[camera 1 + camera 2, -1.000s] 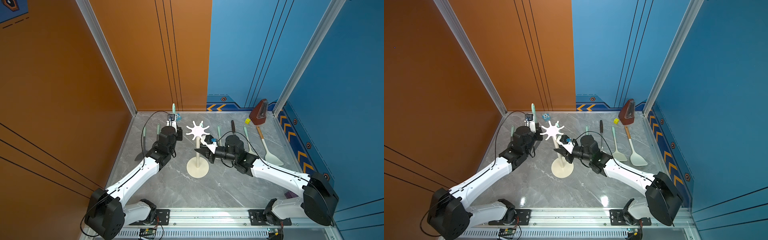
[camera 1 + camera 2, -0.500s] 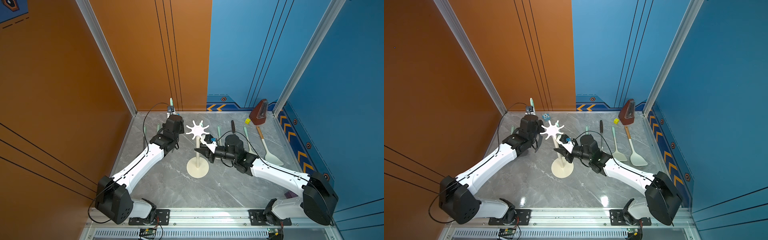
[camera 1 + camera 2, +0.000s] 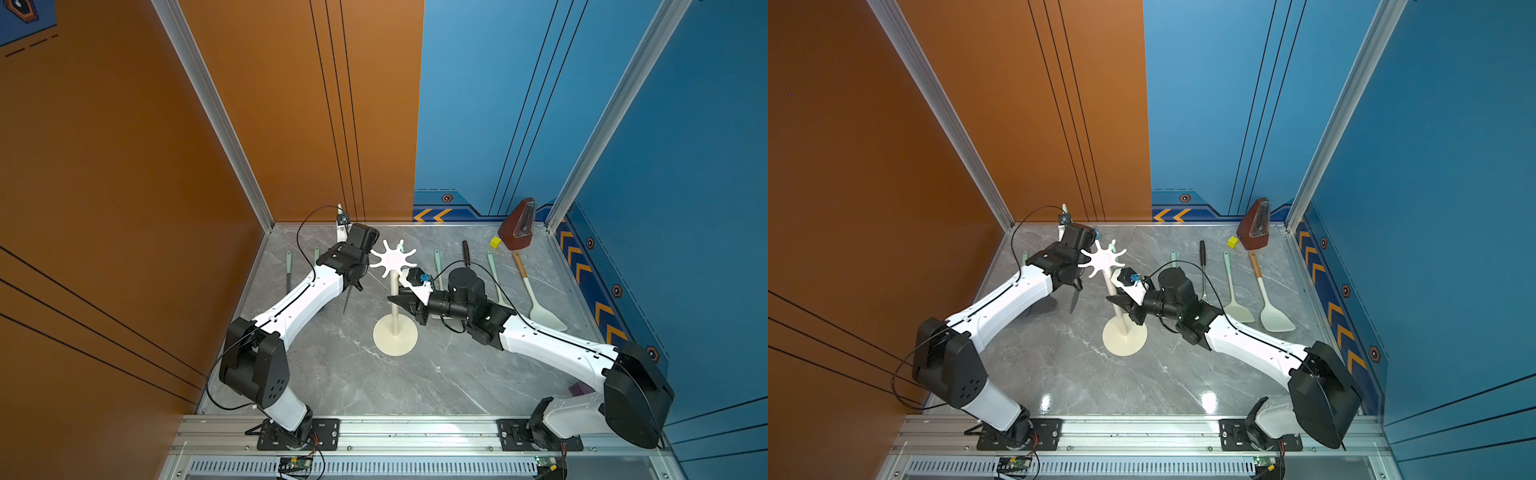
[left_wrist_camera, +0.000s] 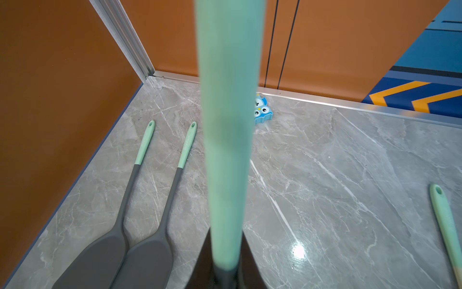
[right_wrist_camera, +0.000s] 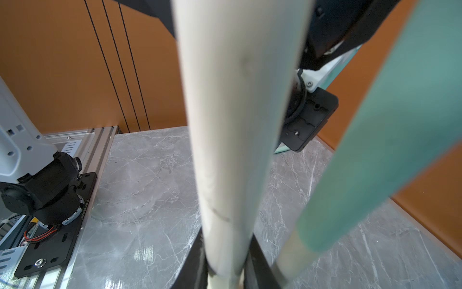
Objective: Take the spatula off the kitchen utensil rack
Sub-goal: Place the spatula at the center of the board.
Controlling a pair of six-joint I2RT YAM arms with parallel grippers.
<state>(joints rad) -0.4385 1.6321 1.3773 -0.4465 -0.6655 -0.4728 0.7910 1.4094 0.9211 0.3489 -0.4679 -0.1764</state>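
The kitchen utensil rack point(image 3: 392, 260) point(image 3: 1102, 260) stands mid-table, a cream star top on a thin pole over a round base point(image 3: 395, 338). My right gripper point(image 3: 395, 300) point(image 5: 227, 272) is shut on the pole point(image 5: 237, 125) about halfway up. My left gripper point(image 3: 354, 284) point(image 4: 226, 275) is shut on the spatula point(image 3: 346, 301) point(image 4: 228, 125), which has a mint handle and a dark grey blade. It is held at a tilt just left of the star top, apart from the hook arms. Another mint handle point(image 5: 375, 150) shows blurred beside the pole.
Two grey spatulas point(image 4: 100, 250) point(image 4: 150, 252) lie by the left wall, a blue owl toy point(image 4: 262, 111) at the back. Right of the rack lie several utensils point(image 3: 536, 299); a brown metronome point(image 3: 517, 224) and a yellow cube point(image 3: 494, 242) stand behind them.
My left arm has come down a little and in closer to the rack's top, still holding the spatula. The right gripper has stayed on the pole.
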